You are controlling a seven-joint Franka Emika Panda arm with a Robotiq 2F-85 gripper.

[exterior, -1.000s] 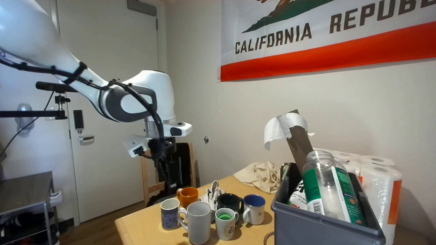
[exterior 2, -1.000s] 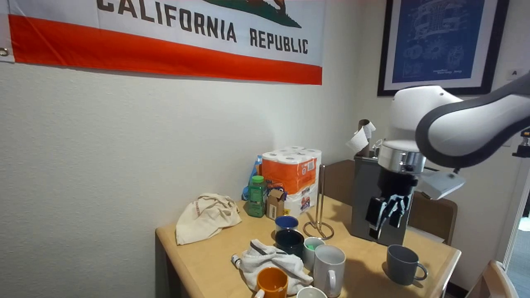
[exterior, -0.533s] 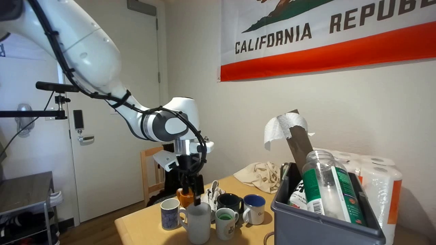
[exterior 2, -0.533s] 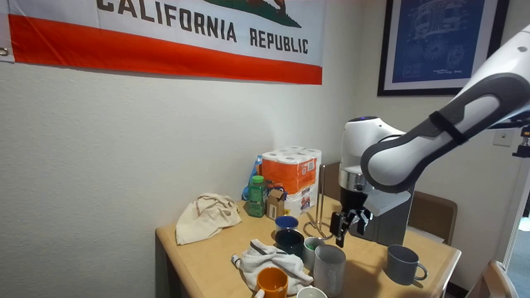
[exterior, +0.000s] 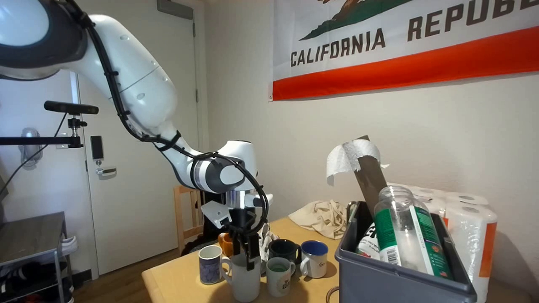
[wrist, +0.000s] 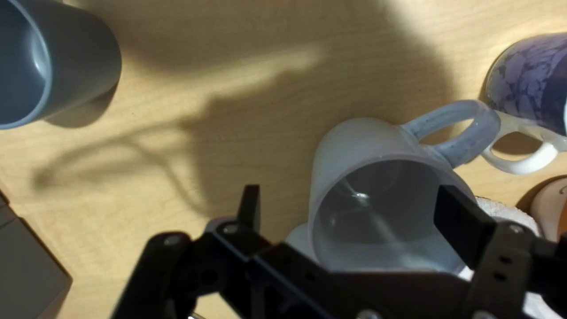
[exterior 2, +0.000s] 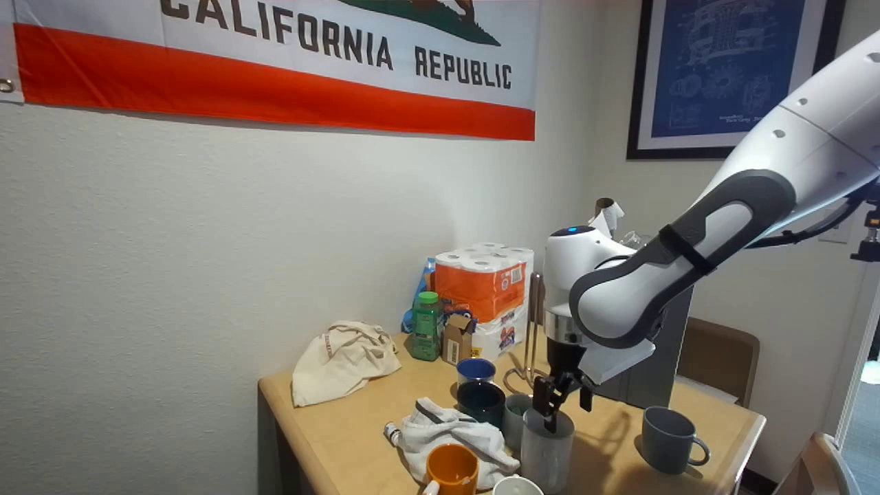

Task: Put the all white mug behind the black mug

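Observation:
The all white mug (exterior: 245,283) stands upright on the table in both exterior views, also here (exterior 2: 545,454). In the wrist view its open mouth and body (wrist: 354,141) face me, with the handle at the upper right. My gripper (wrist: 349,195) is open at rim height above it. One finger (exterior 2: 548,412) overlaps the mouth; the other finger (exterior 2: 586,399) is outside the rim, over the table. I cannot tell whether the first finger dips inside. The black mug (exterior 2: 480,405) stands beyond, against the towel, also here (exterior: 283,251); it is not in the wrist view.
A printed mug with green inside (exterior: 278,283) stands beside the white mug. Nearby are a blue-inside mug (exterior: 314,263), a purple-patterned mug (exterior: 209,269), an orange mug (exterior 2: 452,474) and a towel (exterior 2: 447,433). A grey mug (exterior 2: 665,440), metal holder (exterior 2: 533,323) and grey bin (exterior: 400,280) stand around.
The gripper has moved across the table from near the grey mug and bin and come down over the all white mug. It stays open. The mugs have not moved.

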